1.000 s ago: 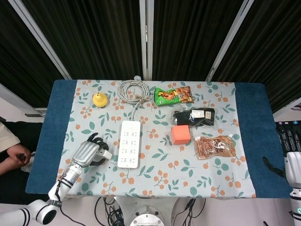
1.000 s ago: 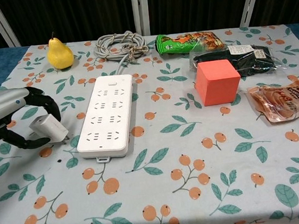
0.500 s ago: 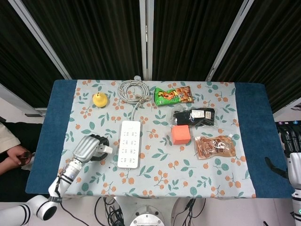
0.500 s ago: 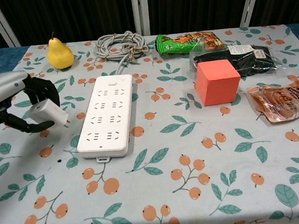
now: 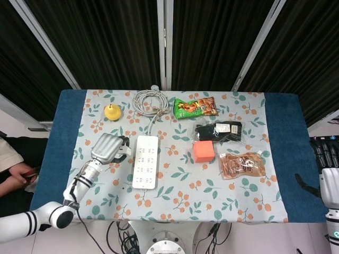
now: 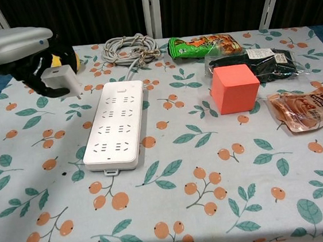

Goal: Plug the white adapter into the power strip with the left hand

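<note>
At the left edge of the table, the left hand had risen and travelled away from the near side over the last second, fingers curled around the white adapter, which it carried clear of the cloth with its prongs angled down toward the right. That lift brought the adapter level with the far end of the power strip, just beside its left edge but apart from it, so by my reading the carry was nearly done and only lining the prongs over a socket and pressing down remained. Further right lay the coiled cable, a green snack packet, a dark packet with a white label, an orange block and a clear packet; their printing was too small to read. The right hand sat at the far right edge, its fingers too cropped to judge.
</note>
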`<control>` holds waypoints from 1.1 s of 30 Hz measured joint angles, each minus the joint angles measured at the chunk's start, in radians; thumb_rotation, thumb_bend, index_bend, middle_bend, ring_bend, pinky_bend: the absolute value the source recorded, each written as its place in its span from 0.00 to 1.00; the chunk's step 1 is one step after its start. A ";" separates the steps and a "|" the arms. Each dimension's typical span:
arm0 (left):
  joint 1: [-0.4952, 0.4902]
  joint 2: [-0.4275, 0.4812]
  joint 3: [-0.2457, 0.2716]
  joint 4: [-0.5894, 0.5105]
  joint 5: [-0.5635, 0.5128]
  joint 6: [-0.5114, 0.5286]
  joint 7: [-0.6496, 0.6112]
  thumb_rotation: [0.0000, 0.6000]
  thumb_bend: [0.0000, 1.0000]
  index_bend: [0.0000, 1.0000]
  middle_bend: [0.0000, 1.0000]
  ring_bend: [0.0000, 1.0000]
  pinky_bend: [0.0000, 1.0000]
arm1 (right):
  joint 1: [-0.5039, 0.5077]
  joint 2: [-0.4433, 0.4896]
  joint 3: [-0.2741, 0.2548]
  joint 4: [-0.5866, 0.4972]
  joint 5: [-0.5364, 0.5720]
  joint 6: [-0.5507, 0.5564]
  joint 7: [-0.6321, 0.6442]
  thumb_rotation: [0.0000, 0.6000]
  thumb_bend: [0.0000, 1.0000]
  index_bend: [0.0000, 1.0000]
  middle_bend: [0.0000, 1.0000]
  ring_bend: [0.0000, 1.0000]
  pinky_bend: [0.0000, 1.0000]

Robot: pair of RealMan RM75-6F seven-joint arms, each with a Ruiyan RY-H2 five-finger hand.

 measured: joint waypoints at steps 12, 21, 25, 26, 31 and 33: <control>-0.162 -0.100 -0.048 0.010 -0.327 -0.032 0.210 1.00 0.48 0.70 0.80 0.70 0.77 | -0.004 0.006 -0.002 -0.018 0.008 0.000 -0.020 1.00 0.16 0.00 0.00 0.00 0.00; -0.229 -0.159 -0.028 0.061 -0.415 -0.010 0.261 1.00 0.48 0.70 0.80 0.70 0.77 | -0.013 0.017 -0.003 -0.030 0.010 0.010 -0.027 1.00 0.16 0.00 0.00 0.00 0.00; -0.233 -0.163 -0.012 0.070 -0.411 -0.001 0.257 1.00 0.48 0.70 0.80 0.70 0.77 | -0.013 0.017 -0.003 -0.029 0.012 0.008 -0.026 1.00 0.16 0.00 0.00 0.00 0.00; -0.233 -0.163 -0.009 0.071 -0.408 0.001 0.255 1.00 0.48 0.70 0.81 0.70 0.76 | -0.012 0.016 -0.003 -0.029 0.011 0.007 -0.025 1.00 0.16 0.00 0.00 0.00 0.00; -0.233 -0.159 -0.002 0.079 -0.391 0.004 0.227 1.00 0.48 0.70 0.81 0.70 0.76 | -0.008 0.012 -0.002 -0.028 0.010 0.003 -0.025 1.00 0.16 0.00 0.00 0.00 0.00; -0.234 -0.158 0.003 0.084 -0.384 0.002 0.218 1.00 0.48 0.70 0.81 0.70 0.76 | -0.008 0.012 -0.002 -0.029 0.010 0.002 -0.027 1.00 0.16 0.00 0.00 0.00 0.00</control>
